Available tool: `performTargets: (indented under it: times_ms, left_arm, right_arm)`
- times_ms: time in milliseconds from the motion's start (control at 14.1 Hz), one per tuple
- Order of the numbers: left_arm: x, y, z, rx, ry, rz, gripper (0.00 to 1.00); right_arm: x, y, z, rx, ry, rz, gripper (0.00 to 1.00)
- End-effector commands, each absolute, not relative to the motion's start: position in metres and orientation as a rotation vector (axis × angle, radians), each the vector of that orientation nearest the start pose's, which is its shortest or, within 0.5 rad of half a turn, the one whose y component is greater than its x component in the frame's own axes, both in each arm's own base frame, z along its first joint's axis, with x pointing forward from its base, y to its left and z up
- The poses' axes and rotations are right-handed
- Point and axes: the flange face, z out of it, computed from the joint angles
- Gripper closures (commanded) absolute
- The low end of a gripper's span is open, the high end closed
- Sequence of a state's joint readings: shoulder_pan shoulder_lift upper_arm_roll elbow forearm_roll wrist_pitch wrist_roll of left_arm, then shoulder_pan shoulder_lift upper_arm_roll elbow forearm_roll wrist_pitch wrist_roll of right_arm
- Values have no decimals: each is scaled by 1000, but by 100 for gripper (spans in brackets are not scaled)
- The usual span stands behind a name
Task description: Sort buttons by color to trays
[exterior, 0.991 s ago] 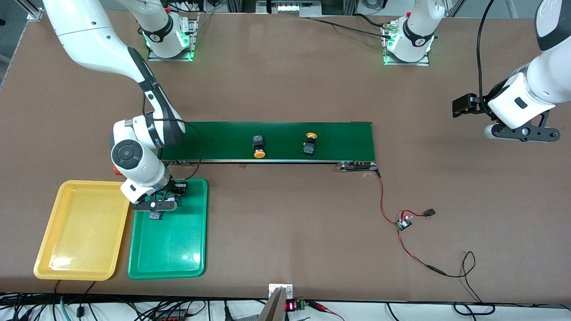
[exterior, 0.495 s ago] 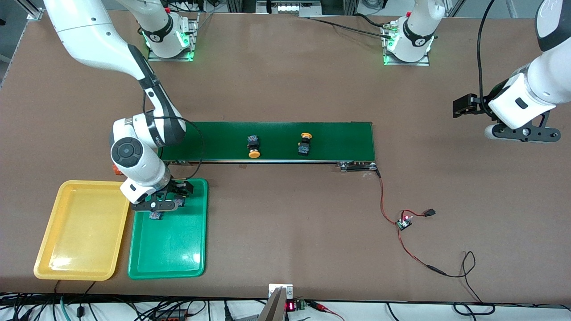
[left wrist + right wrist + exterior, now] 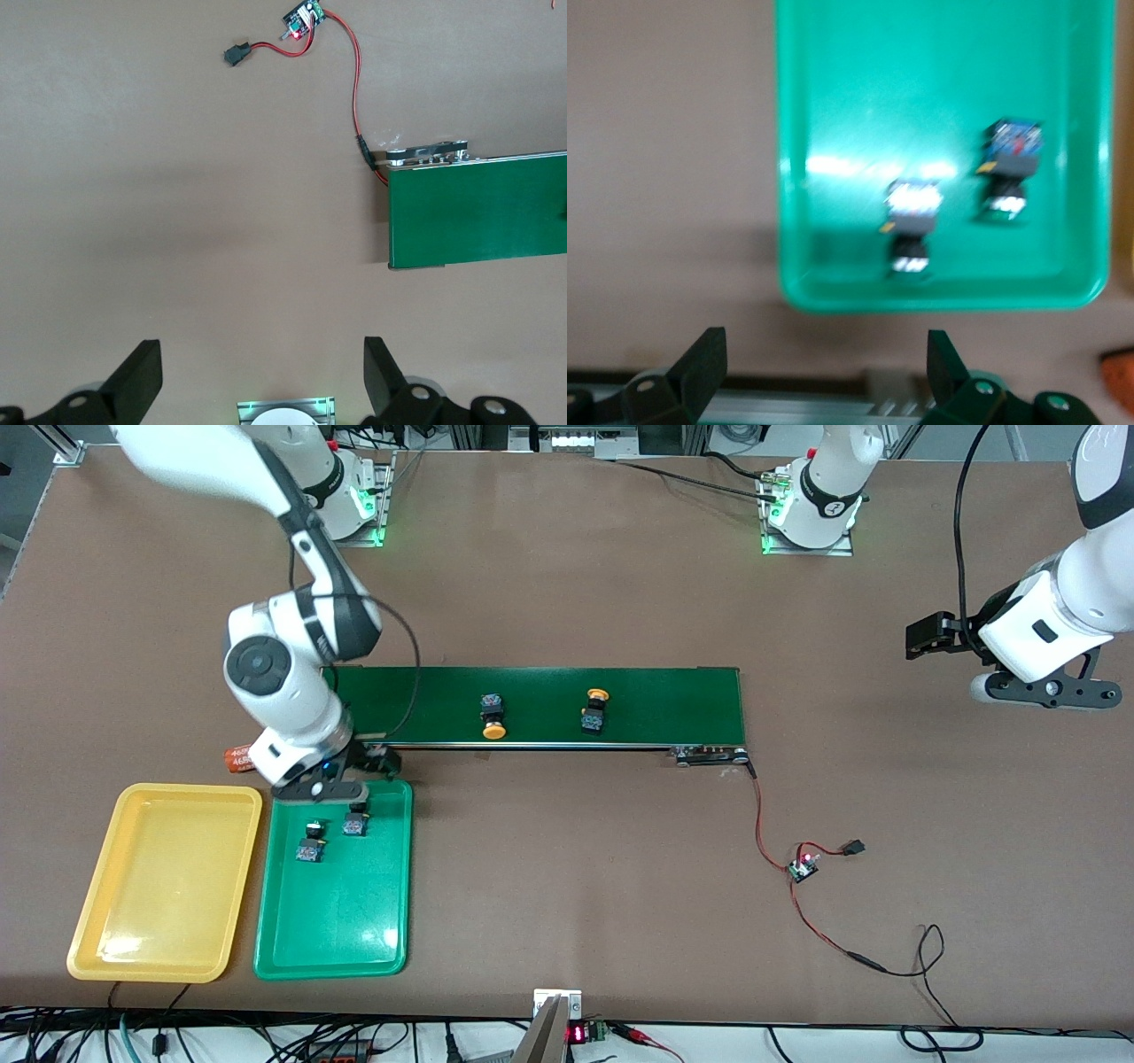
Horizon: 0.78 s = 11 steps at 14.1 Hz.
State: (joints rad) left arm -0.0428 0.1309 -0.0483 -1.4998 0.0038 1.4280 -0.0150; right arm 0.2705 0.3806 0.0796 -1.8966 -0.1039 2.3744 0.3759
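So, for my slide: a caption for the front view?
Right gripper open over green tray holding two buttons.

The front view is taken from high up across the table (image 3: 567, 584), facing both arm bases, and the whole work surface is covered at a distance. The left wrist view is directed straight down from well above the bare table; one end of the conveyor belt (image 3: 478, 211) and the small circuit board (image 3: 299, 18) on red leads are included, both also seen in the front view, belt (image 3: 549, 707) and board (image 3: 803, 865). The right wrist view is pointed down from closer range onto the green tray (image 3: 943, 292), which is shared with the front view (image 3: 390, 921) near the right arm's end.
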Motion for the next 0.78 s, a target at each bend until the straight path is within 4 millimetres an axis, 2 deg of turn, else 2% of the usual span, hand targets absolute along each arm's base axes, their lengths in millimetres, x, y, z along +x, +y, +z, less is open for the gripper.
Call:
performTargets:
  times_ms: [0,212,425,708]
  left_arm:
    - [577,-47,576,-3102,151,324,0]
    - [577,-47,576,-3104,151,322,0]
    - [577,-46,576,-3102,149,324,0]
    - [577,-46,576,-3104,147,322,0]
  right_arm:
    - [552,239,332,-3130,-15,-158,0]
    - [504,287,332,-3132,-20,-130,0]
    - [473,324,327,-3122,-20,-104,0]
    - [468,326,303,-3129,-15,-70,0]
